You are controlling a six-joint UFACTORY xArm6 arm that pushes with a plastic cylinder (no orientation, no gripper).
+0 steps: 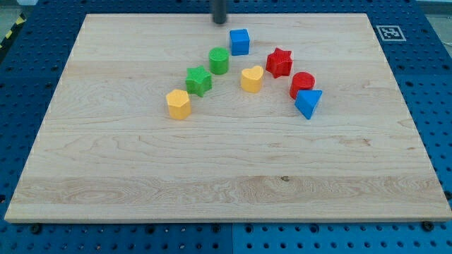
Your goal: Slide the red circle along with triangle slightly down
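**Rod moving at the top edge, red circle and triangle still to be pushed**

Blue perforated panelling is framing a pale wooden table [106, 169] in the single camera view, with a small black-and-white marker [388, 32] sitting at the table's top right corner. The grain is running left to right and looking smooth, so blocks should be sliding easily on it.

The tool is a plain dark rod with nothing to part or clamp; its tip [219, 22] is hanging near the view's top, just up and left of the blue cube [239, 41], and touching no block.

The red circle [301, 83] is lying right of centre, with the blue triangle [308, 103] touching it just below and slightly right. The red star [280, 62] is sitting close by, up and left of the circle.

Both task blocks are looking like small, stiff, ribbed plastic pieces, probably light and prone to twisting or slipping sideways if struck off-centre. There is no gripping here: the likely contact is the circle's upper side, so the push is passing through it into the triangle.

Elsewhere, a yellow heart [251, 79], a green cylinder [219, 61], a green star [198, 80] and a yellow hexagon-like block [179, 104] are forming an arc leftward.
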